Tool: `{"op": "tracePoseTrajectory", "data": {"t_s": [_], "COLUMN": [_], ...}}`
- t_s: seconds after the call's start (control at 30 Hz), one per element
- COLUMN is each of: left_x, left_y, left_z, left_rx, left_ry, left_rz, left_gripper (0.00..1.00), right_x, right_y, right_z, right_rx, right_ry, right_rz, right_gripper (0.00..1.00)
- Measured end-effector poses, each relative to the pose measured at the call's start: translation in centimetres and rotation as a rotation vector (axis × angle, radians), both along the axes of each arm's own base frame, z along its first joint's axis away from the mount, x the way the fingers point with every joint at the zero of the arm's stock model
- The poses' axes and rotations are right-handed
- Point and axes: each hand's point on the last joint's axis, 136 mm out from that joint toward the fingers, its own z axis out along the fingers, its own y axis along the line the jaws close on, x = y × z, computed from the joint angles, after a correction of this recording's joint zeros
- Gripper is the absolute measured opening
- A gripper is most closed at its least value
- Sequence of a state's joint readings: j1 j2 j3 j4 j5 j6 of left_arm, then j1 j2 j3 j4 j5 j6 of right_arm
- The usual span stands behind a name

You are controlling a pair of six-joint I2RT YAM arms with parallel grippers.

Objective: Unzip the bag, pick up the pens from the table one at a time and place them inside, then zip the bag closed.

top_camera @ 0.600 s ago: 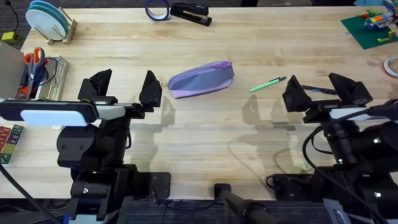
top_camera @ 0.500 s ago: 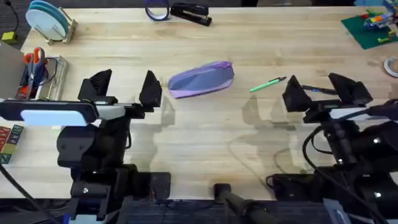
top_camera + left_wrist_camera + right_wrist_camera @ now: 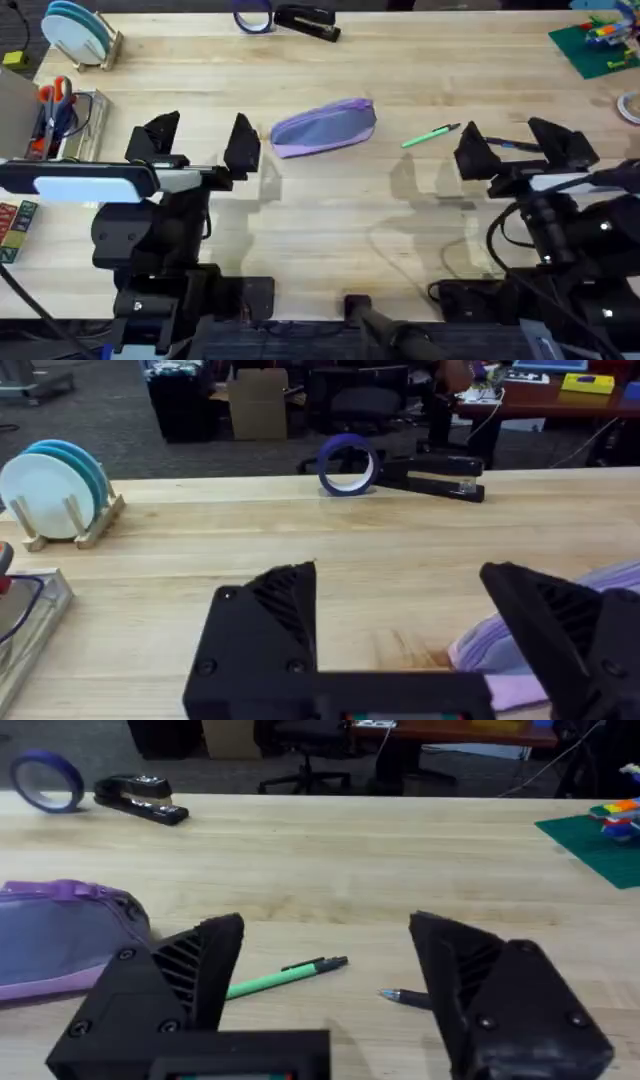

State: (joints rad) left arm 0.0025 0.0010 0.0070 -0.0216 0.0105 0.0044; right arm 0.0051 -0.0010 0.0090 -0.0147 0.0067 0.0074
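The lavender and grey-blue bag (image 3: pixel 323 127) lies zipped shut in the middle of the table (image 3: pixel 400 230). Right of it rests the green pen (image 3: pixel 430 136), and the dark pen (image 3: pixel 512 145) lies partly under my right gripper. My left gripper (image 3: pixel 198 137) hovers open just left of the bag, whose end shows beside one finger (image 3: pixel 520 650). My right gripper (image 3: pixel 518 140) hangs open above the dark pen, right of the green pen (image 3: pixel 285 976); the dark pen's tip (image 3: pixel 400 997) pokes out between its fingers. The bag (image 3: pixel 60 940) also appears in the right wrist view.
A black stapler (image 3: pixel 306 20) and a blue tape ring (image 3: pixel 252 14) sit at the far edge. A rack of plates (image 3: pixel 78 32) and a tray with orange scissors (image 3: pixel 55 105) stand at the left. A green baseplate (image 3: pixel 598 45) lies far right.
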Motion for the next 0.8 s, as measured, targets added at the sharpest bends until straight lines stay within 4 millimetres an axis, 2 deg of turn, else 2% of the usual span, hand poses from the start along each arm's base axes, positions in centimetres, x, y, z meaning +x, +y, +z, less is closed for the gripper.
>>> {"op": "tracePoseTrajectory", "data": {"t_s": [0.3,0.43,0.5,0.57,0.8], "left_x": [0.0,-0.2,-0.4,-0.6,-1.1], "left_y": [0.0,0.0,0.0,0.0,0.0], "left_z": [0.0,-0.1,0.7,1.9,6.0], "left_rx": [0.007,0.007,0.007,0.008,0.008], "left_ry": [0.000,0.027,0.025,0.010,0.013], "left_rz": [0.000,0.000,0.000,0.000,-0.001], "left_gripper": [0.993,0.992,0.992,0.992,0.992], "right_x": [-0.1,-0.8,-1.0,-1.0,0.7], "right_y": [0.0,0.1,0.1,0.1,0.1], "right_z": [-0.3,-1.5,-1.5,-0.6,5.1], "right_rx": [0.046,0.075,0.082,0.089,0.096], "right_ry": [0.028,0.158,0.207,0.227,0.238], "right_rz": [-0.005,-0.008,-0.012,-0.014,-0.013], "right_gripper": [0.996,0.996,0.996,0.996,0.995]}}
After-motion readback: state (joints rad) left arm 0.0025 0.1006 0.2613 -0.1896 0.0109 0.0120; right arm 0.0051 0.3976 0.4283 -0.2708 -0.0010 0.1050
